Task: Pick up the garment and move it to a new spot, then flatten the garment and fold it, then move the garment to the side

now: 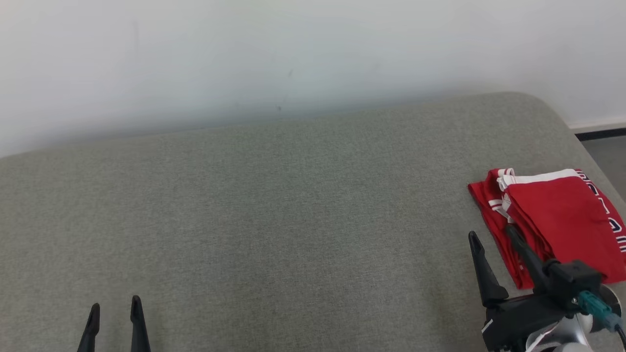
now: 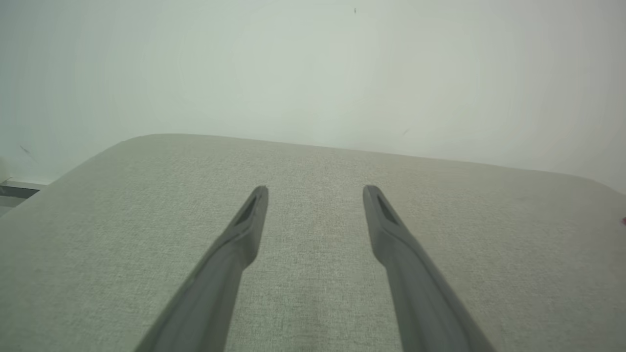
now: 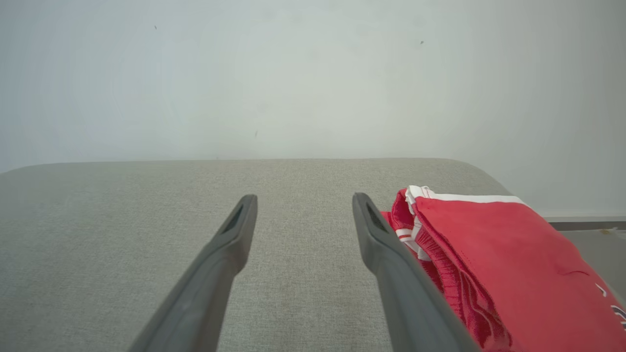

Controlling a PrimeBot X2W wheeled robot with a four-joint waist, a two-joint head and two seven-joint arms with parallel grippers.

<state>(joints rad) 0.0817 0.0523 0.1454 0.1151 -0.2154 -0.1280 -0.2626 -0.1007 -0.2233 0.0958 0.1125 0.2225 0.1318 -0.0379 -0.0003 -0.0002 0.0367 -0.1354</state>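
Note:
A red garment (image 1: 557, 215) with white trim and dark lettering lies folded near the right edge of the grey-green upholstered surface (image 1: 274, 205). My right gripper (image 1: 493, 233) stands open just left of its near corner, one finger overlapping the fabric's edge in the head view. In the right wrist view the garment (image 3: 499, 259) lies right of the open right gripper (image 3: 303, 203), nothing between the fingers. My left gripper (image 1: 115, 305) is open at the lower left, far from the garment. The left wrist view has the left gripper (image 2: 315, 193) above bare fabric.
A white wall (image 1: 293, 58) runs behind the surface. The surface's rounded right corner (image 1: 538, 105) drops to a grey floor with a dark baseboard (image 1: 601, 133). Bare cushion spreads between the two grippers.

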